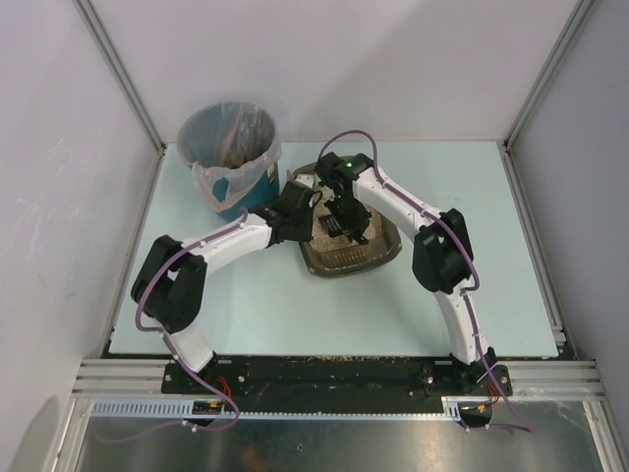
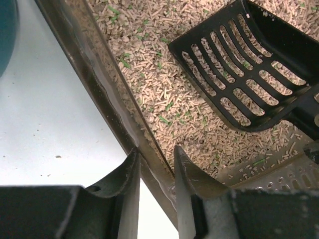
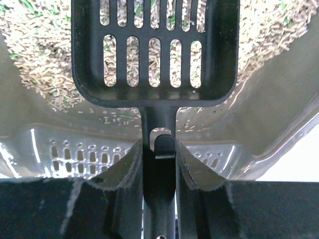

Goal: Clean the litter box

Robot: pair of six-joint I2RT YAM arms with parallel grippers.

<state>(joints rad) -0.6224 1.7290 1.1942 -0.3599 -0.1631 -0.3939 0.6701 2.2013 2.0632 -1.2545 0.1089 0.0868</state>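
Observation:
The grey-brown litter box (image 1: 378, 258) sits mid-table, filled with beige pellets (image 2: 164, 79). My left gripper (image 1: 298, 211) is at its left edge. In the left wrist view its fingers (image 2: 154, 158) straddle the box's rim (image 2: 99, 89), one finger outside and one inside, closed on it. My right gripper (image 1: 346, 224) is over the box, shut on the handle of a black slotted scoop (image 3: 154, 55). The scoop's blade (image 2: 244, 64) is held just above the pellets and looks empty. The right gripper (image 3: 159, 149) is just above the box's near wall (image 3: 279, 99).
A round teal bin (image 1: 231, 162) with a clear liner stands at the back left, close to the box and the left arm. Grey walls enclose the table on the left, the back and the right.

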